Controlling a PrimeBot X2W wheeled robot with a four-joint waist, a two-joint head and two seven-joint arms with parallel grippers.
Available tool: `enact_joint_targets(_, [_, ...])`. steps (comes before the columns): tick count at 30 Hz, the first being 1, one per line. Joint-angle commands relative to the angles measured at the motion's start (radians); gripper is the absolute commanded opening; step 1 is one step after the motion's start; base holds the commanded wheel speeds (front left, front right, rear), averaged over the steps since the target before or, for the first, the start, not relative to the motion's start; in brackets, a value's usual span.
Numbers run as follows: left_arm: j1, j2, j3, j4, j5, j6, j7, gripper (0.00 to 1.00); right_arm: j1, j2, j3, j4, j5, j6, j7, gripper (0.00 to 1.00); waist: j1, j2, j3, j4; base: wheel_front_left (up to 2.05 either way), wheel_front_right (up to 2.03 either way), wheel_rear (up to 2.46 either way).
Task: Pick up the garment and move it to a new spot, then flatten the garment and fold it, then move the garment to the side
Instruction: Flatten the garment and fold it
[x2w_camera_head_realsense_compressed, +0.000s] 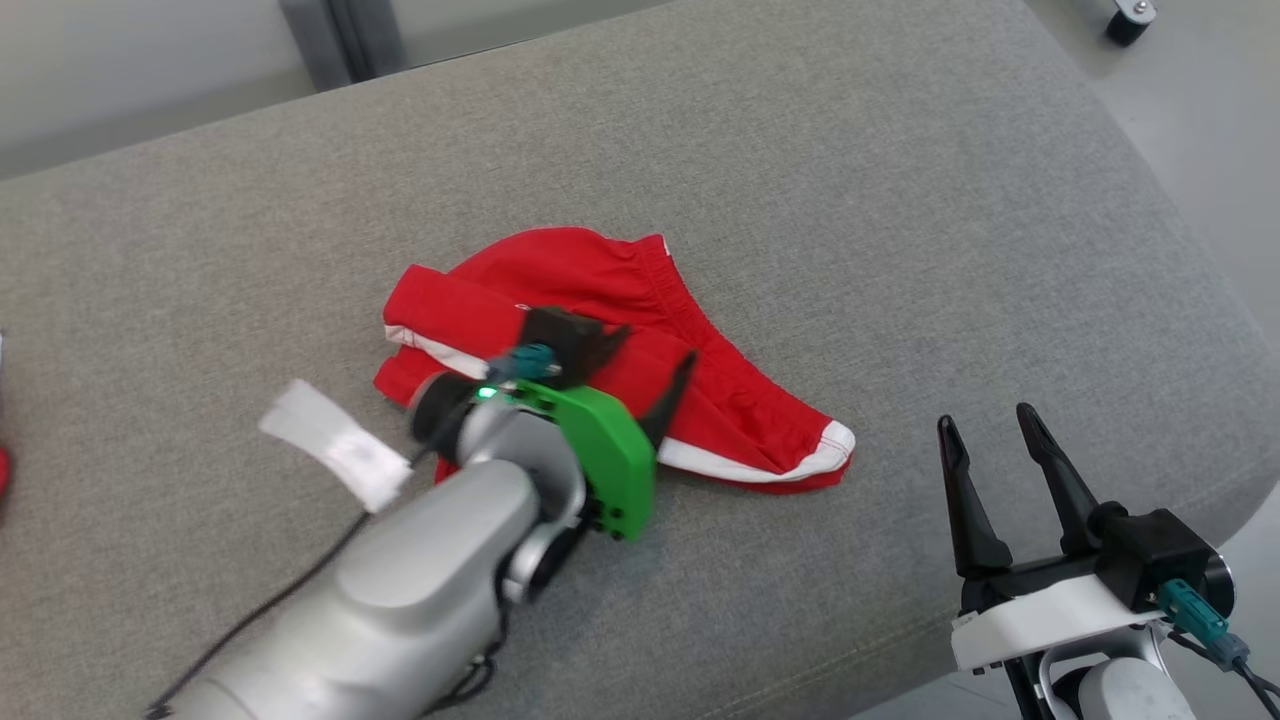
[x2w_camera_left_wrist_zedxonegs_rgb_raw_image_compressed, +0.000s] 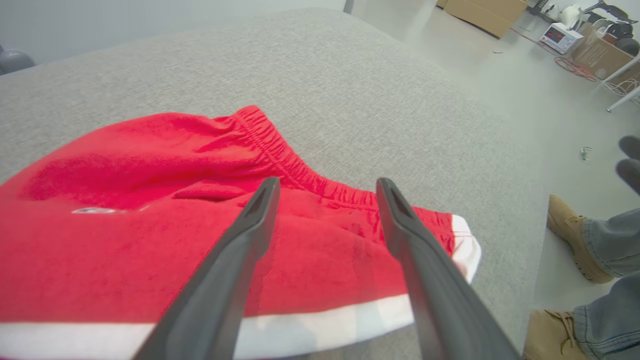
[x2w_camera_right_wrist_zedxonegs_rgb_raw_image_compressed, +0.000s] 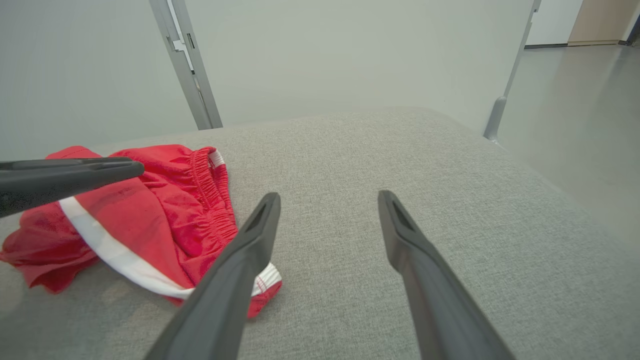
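Directly under the left end effector (x2w_camera_head_realsense_compressed: 645, 370) lay the red garment (x2w_camera_head_realsense_compressed: 740, 400), crumpled on the grey cushion (x2w_camera_head_realsense_compressed: 900, 200), its long axis crosswise to the spread, empty fingers. The right end effector (x2w_camera_head_realsense_compressed: 1000, 440), likewise spread and empty, stood well apart, off the white-trimmed hem. A small white mark (x2w_camera_left_wrist_zedxonegs_rgb_raw_image_compressed: 95, 210) on the cloth was unreadable.

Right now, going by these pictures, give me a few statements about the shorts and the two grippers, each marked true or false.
1. The shorts lie rumpled on the grey cushion. True.
2. The left gripper is shut on the shorts. False: its fingers stand apart over them, clamping nothing.
3. The right gripper is open over bare cushion. True.
4. The shorts are folded into a neat square. False: they lie in an uneven heap.
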Motion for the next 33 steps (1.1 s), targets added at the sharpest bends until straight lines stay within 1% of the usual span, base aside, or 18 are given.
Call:
enact_joint_targets(1, [0.005,0.063,0.024,-0.022,-0.026,0.013,0.018,1.00,0.012,0.000,-0.004,-0.006,0.006,0.000,-0.003,1.00,0.0000,-0.0001,-0.010,0.022,0.00,0.00,0.00])
enact_joint_targets(2, [0.005,0.063,0.024,-0.022,-0.026,0.013,0.018,1.00,0.012,0.000,-0.004,-0.006,0.006,0.000,-0.003,1.00,0.0000,-0.0001,-0.010,0.022,0.00,0.00,0.00])
enact_joint_targets(6, [0.023,0.195,0.059,-0.076,-0.053,0.039,0.053,1.00,0.017,-0.001,-0.005,-0.010,0.007,0.000,-0.003,1.00,0.0000,-0.0001,-0.007,0.036,0.00,0.00,0.00])
enact_joint_targets(9, [0.031,0.279,0.090,-0.112,-0.071,0.059,0.072,1.00,0.015,-0.001,-0.006,-0.013,0.004,0.000,-0.003,1.00,0.0000,-0.0001,0.000,0.042,0.00,0.00,0.00])
enact_joint_targets(11, [0.040,0.318,0.112,-0.123,-0.086,0.070,0.077,1.00,0.011,-0.001,-0.007,-0.015,0.000,0.000,-0.003,1.00,0.0000,-0.0001,0.006,0.046,0.00,0.00,0.00])
enact_joint_targets(13, [0.042,0.347,0.127,-0.120,-0.108,0.063,0.093,1.00,0.005,-0.001,-0.007,-0.015,-0.004,0.000,-0.003,1.00,0.0000,-0.0001,0.014,0.051,0.00,0.00,0.00])
enact_joint_targets(15, [0.031,0.362,0.144,-0.106,-0.130,0.047,0.105,1.00,-0.004,-0.001,-0.002,-0.013,-0.012,0.000,-0.003,1.00,0.0000,-0.0001,0.022,0.053,0.00,0.00,0.00])
enact_joint_targets(17, [0.013,0.363,0.150,-0.088,-0.148,0.026,0.117,1.00,-0.013,-0.001,0.001,-0.013,-0.015,0.000,-0.003,1.00,0.0000,-0.0001,0.029,0.052,0.00,0.00,0.00])
enact_joint_targets(23, [-0.021,0.357,0.130,-0.032,-0.158,-0.067,0.168,1.00,-0.024,-0.001,-0.001,-0.014,-0.032,0.000,-0.003,1.00,0.0000,-0.0001,0.040,0.042,0.00,0.00,0.00])
enact_joint_targets(27, [-0.045,0.351,0.116,0.007,-0.150,-0.105,0.181,1.00,-0.015,-0.001,-0.002,-0.015,-0.037,0.000,-0.003,1.00,0.0000,-0.0001,0.039,0.036,0.00,0.00,0.00])
enact_joint_targets(33, [-0.061,0.324,0.113,0.051,-0.171,-0.154,0.191,1.00,-0.002,-0.001,0.001,-0.012,-0.043,0.000,-0.003,1.00,0.0000,-0.0001,0.037,0.040,0.00,0.00,0.00])
